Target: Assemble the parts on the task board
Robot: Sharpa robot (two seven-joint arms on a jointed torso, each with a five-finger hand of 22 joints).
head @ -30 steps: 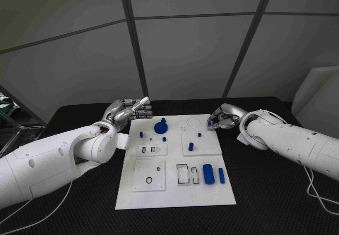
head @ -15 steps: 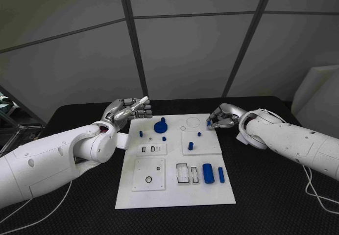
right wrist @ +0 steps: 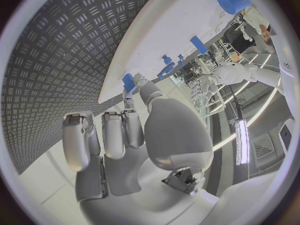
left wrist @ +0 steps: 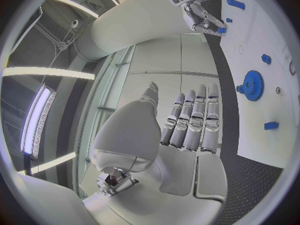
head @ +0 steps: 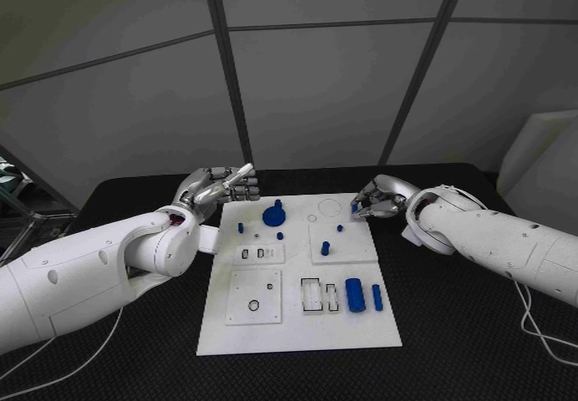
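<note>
The white task board (head: 301,330) lies mid-table. On it are a blue gear (head: 275,217), a few small blue pegs (head: 325,249), a blue cylinder (head: 356,295) and a blue bar (head: 377,298). My right hand (head: 378,200) hovers at the board's far right corner and pinches a small blue part (head: 357,206) at its fingertips. The right wrist view shows that small blue part (right wrist: 129,80) just off the task board (right wrist: 181,35) edge. My left hand (head: 224,187) is raised beside the far left corner, fingers straight, holding nothing. In the left wrist view the left hand (left wrist: 190,122) faces the gear (left wrist: 252,85) and the right hand (left wrist: 199,12).
Empty slots and recesses (head: 256,298) sit in the board's near half. Black ribbed table (head: 469,334) surrounds the board. A white cable (head: 536,322) trails on the table at the right, and a metal rack (head: 24,213) stands at the left edge.
My right hand has crept slightly toward the board's far edge with the small blue part. The left hand has not moved.
</note>
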